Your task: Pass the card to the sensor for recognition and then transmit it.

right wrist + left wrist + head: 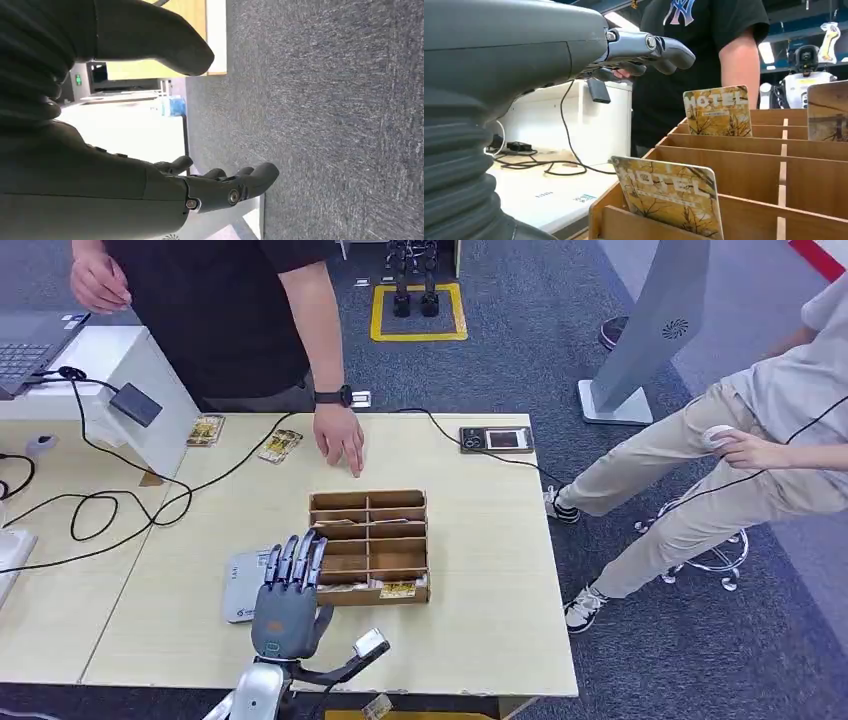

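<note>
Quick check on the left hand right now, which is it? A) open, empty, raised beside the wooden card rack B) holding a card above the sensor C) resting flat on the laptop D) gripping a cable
A: the left hand is raised with fingers apart and nothing in it, just left of the wooden card rack, while the cards stand in their slots.
</note>
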